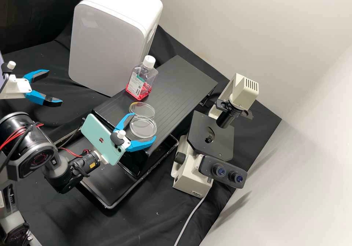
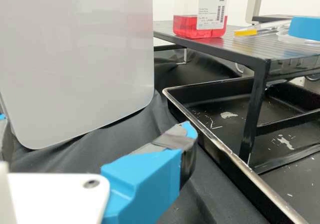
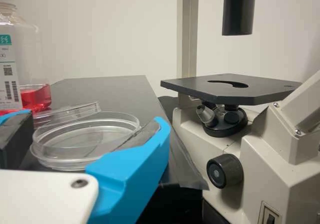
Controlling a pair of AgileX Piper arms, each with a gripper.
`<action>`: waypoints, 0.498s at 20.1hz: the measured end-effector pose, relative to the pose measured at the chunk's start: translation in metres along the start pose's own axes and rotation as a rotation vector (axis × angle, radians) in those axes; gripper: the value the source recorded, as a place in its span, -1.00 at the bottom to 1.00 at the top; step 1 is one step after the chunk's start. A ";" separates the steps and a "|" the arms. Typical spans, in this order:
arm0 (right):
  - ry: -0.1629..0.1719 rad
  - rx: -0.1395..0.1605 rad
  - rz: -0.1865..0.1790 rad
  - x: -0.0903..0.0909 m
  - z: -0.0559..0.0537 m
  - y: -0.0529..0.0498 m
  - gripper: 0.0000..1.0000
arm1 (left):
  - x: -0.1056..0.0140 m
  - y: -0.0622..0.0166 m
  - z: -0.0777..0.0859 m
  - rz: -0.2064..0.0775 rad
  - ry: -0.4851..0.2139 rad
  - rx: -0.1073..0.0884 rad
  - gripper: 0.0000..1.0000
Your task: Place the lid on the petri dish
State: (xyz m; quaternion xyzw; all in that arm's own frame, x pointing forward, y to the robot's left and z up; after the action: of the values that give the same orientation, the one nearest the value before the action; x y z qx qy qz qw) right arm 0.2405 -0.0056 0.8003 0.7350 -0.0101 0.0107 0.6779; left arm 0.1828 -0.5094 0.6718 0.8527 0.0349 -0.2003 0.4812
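Right end effector (image 1: 143,127) masking petri dish (image 3: 82,140) rim, lid (image 3: 67,113) behind

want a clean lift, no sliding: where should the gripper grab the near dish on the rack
Take the near dish by its low side wall, on two opposite sides, coming in level from the front edge of the rack, where the open right gripper straddles it. It is round, shallow and lies flat, and the far dish sits close behind it, so that side is likely blocked.
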 end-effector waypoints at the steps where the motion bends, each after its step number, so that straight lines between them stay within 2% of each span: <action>1: -0.003 0.001 0.003 0.000 0.000 0.000 -1.00 | 0.000 0.0000 0.000 0.000 0.000 0.000 1.00; 2: -0.005 0.002 0.006 0.000 0.000 0.001 -1.00 | 0.000 0.0000 0.000 0.000 0.000 0.000 1.00; 3: -0.007 0.003 0.008 0.000 0.001 0.001 -1.00 | 0.000 0.0000 0.000 0.000 0.000 0.009 1.00; 4: -0.008 0.003 0.009 0.000 0.001 0.001 1.00 | 0.000 0.0000 0.000 0.000 0.000 0.019 1.00; 10: -0.012 0.010 0.018 0.001 -0.001 0.000 1.00 | 0.000 0.0000 0.000 0.000 0.000 0.021 1.00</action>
State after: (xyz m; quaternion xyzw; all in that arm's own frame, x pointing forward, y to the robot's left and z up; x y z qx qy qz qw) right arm 0.2412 -0.0051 0.8005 0.7383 -0.0207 0.0128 0.6740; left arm 0.1828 -0.5094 0.6718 0.8578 0.0327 -0.2007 0.4721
